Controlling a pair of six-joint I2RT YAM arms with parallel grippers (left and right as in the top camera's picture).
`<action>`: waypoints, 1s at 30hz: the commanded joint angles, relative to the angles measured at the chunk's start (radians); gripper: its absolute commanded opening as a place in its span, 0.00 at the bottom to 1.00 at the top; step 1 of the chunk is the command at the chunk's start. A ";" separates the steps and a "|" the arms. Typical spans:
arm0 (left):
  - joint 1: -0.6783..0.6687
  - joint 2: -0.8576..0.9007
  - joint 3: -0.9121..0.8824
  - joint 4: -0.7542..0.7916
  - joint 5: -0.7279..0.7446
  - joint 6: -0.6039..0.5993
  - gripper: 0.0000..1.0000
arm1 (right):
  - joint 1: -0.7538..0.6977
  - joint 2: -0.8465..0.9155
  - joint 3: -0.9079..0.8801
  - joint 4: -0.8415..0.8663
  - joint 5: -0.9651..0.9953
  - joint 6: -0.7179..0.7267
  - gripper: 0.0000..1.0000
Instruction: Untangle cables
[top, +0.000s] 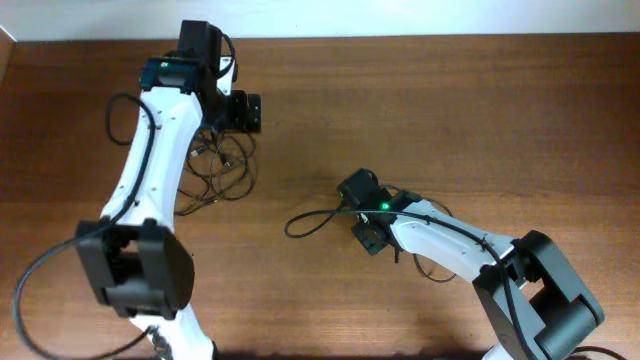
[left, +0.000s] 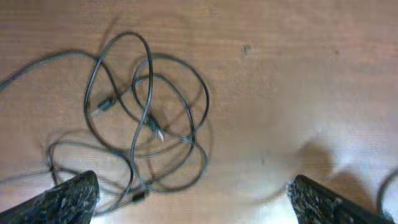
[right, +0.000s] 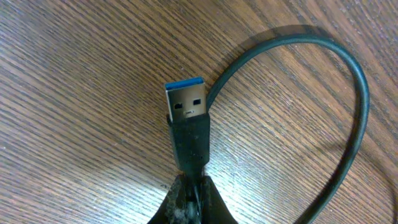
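Observation:
A tangle of thin black cables (top: 218, 168) lies in loose overlapping loops on the wooden table, just below my left gripper (top: 242, 112). In the left wrist view the loops (left: 146, 118) and small plug ends lie spread out ahead of the left gripper (left: 196, 202). Its fingers are wide apart, hold nothing, and hover above the near edge of the tangle. My right gripper (top: 355, 207) is at the table's middle. In the right wrist view it (right: 189, 196) is shut on a black USB cable just behind its blue-tongued plug (right: 186, 106). That cable (right: 351, 93) curves off to the right.
The right arm's own cable arcs to the left of the right gripper. Another thin black cable loop (top: 432, 268) lies under the right arm. The left arm (top: 150, 160) stretches along the table's left side over part of the tangle.

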 joint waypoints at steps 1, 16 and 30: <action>0.008 -0.163 0.002 -0.048 0.029 0.016 0.99 | -0.001 0.054 -0.040 -0.018 0.015 -0.005 0.04; 0.052 -0.606 -0.790 0.347 -0.395 -0.594 0.99 | -0.119 0.053 0.070 -0.134 -0.172 0.026 0.57; 0.052 -0.588 -0.808 0.362 -0.349 -0.594 0.99 | -0.151 0.054 0.033 -0.045 -0.256 -0.023 0.31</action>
